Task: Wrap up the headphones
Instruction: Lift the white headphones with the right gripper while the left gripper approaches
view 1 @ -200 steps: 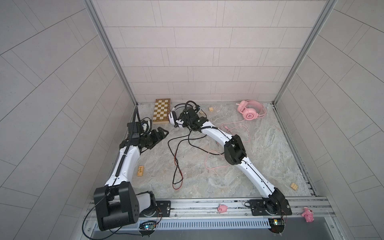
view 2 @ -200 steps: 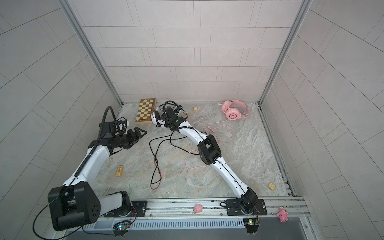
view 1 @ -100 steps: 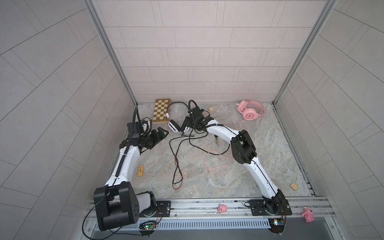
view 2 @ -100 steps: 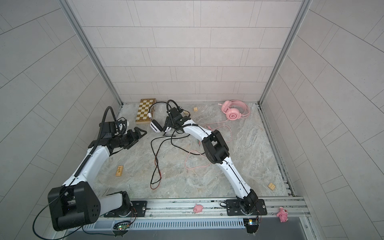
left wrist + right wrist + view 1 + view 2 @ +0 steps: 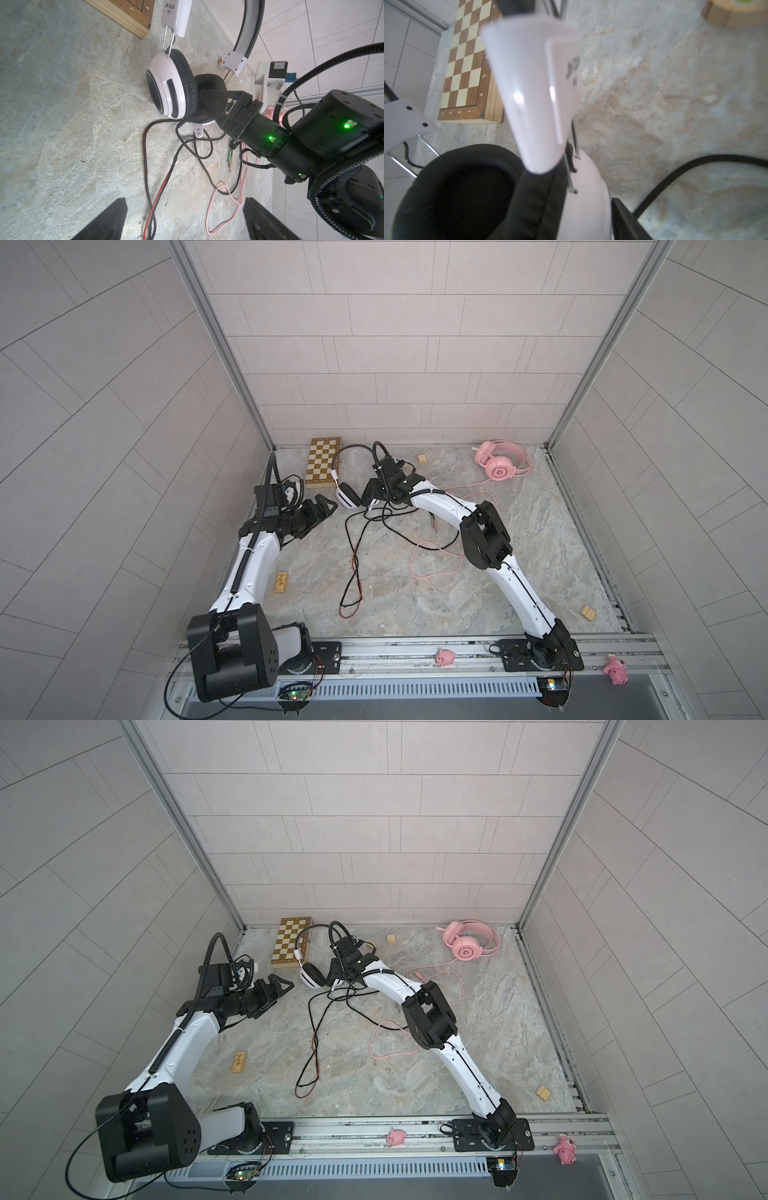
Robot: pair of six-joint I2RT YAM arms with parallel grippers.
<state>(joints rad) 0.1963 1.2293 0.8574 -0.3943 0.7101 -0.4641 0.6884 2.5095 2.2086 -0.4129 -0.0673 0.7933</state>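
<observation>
The white headphones [image 5: 347,497] with black pads stand upright near the back left, their black band arching up in both top views. My right gripper [image 5: 372,498] reaches across and is shut on one ear cup [image 5: 585,207]; one of its fingers [image 5: 623,218] presses the white shell, and the pad hides the other. Their black-and-red cord [image 5: 353,564] trails loose toward the front. My left gripper [image 5: 326,506] is open just left of the other ear cup [image 5: 170,91], with only cords on the floor between its fingers. The pink headphones [image 5: 500,460] lie at the back right, their pink cord [image 5: 436,568] loose.
A wooden chessboard [image 5: 323,462] lies at the back left behind the white headset. Small wooden blocks sit at the back [image 5: 422,459], front left [image 5: 281,582] and front right [image 5: 588,612]. Pink pig toys [image 5: 444,657] rest on the front rail. Tiled walls close three sides.
My right gripper's jaws have narrowed onto the ear cup and drawn it slightly forward. The white headset has stayed standing with its band up. The left arm has stayed still.
</observation>
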